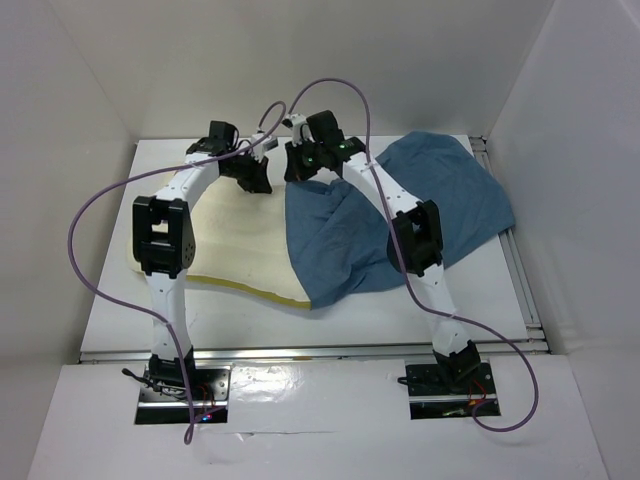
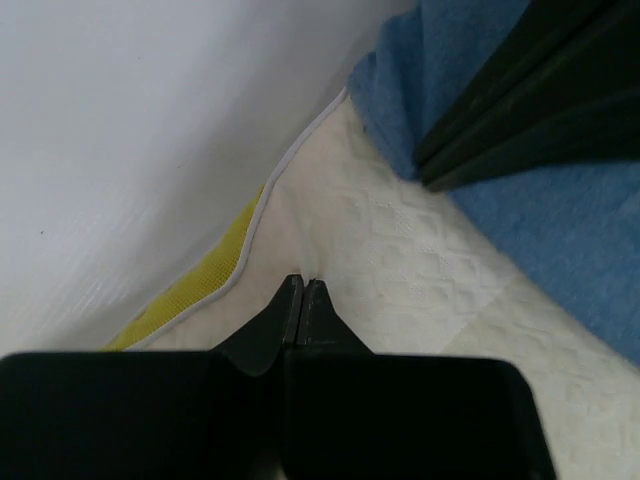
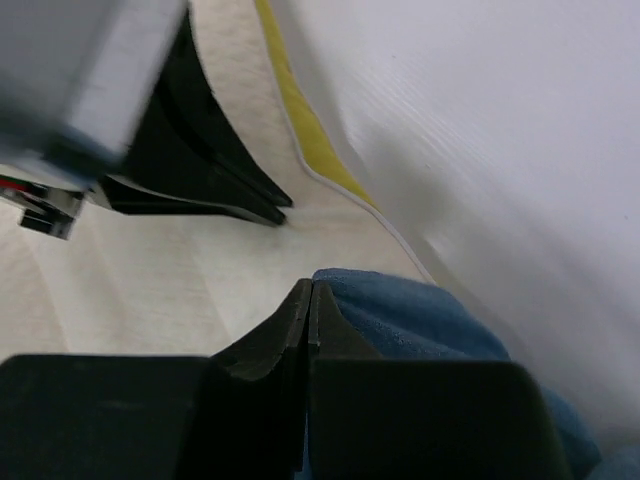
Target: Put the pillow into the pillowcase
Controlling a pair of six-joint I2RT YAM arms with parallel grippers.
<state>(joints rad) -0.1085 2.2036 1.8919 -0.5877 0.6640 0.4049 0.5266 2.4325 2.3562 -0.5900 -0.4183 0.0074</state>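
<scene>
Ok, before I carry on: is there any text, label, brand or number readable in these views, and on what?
None can be read.
The pillow and pillowcase show plain cloth, with no tag or print in view.
The left arm and right arm show no legible marking in the top view.
The wrist views show no lettering.
</scene>
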